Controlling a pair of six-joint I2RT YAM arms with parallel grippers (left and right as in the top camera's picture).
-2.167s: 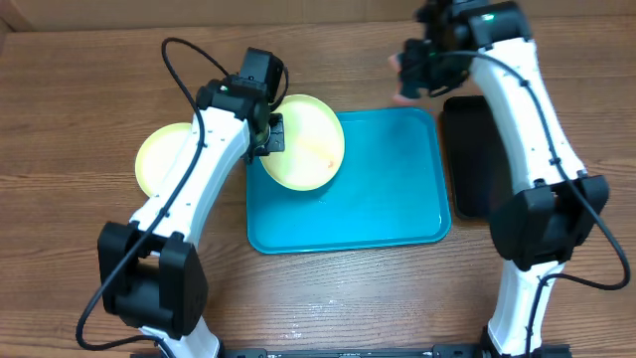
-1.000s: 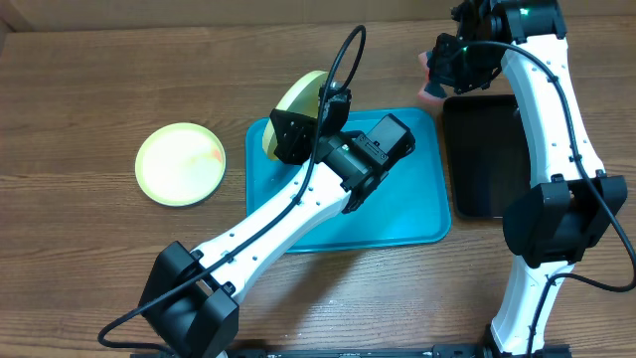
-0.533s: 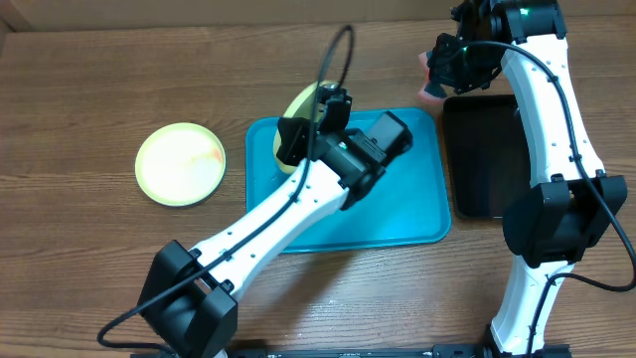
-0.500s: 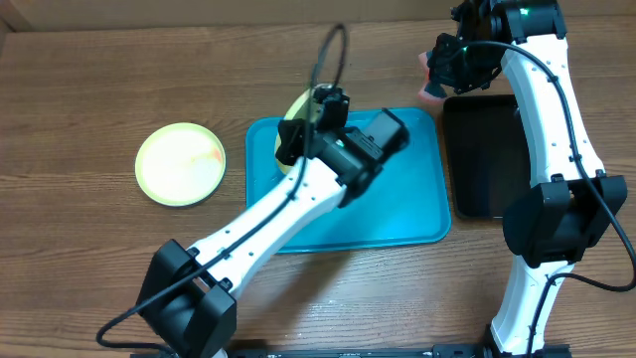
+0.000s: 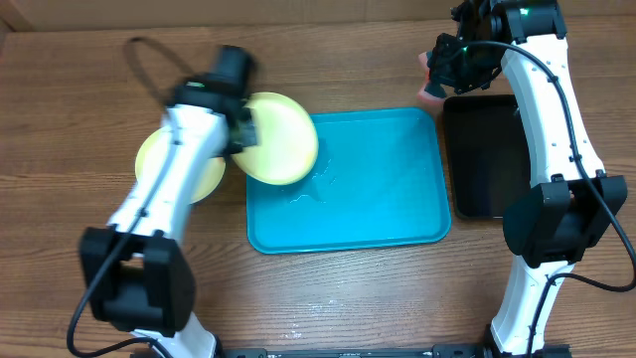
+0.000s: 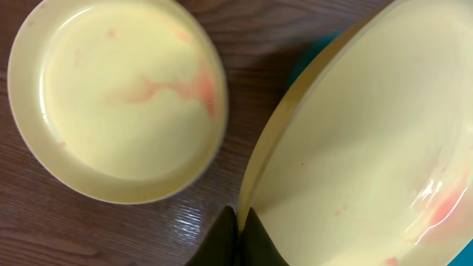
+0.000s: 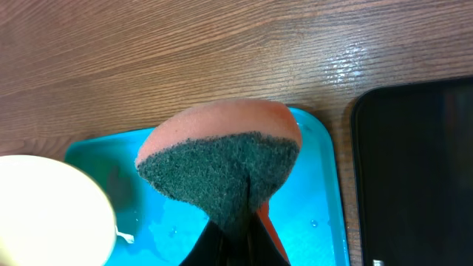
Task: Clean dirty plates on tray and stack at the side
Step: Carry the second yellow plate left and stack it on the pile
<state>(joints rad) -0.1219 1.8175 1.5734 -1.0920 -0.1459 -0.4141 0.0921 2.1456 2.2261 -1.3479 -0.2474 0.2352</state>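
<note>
My left gripper (image 5: 241, 132) is shut on the rim of a pale yellow plate (image 5: 280, 140) and holds it over the left edge of the turquoise tray (image 5: 378, 214). In the left wrist view the fingers (image 6: 242, 222) pinch that plate (image 6: 369, 148), which has faint red smears. A second pale yellow plate (image 5: 159, 159) with orange smears lies on the table to the left, also in the left wrist view (image 6: 118, 96). My right gripper (image 5: 434, 78) is shut on an orange sponge with a green pad (image 7: 222, 159) above the tray's far right corner.
A glossy black tray (image 5: 485, 154) lies right of the turquoise tray, also in the right wrist view (image 7: 414, 170). Water drops and a wet patch lie on the turquoise tray (image 7: 310, 214). The table is brown wood.
My left arm has swung left with the plate, from over the tray's far left part to its left edge, near the other yellow plate. The right arm has moved a little to the right.
</note>
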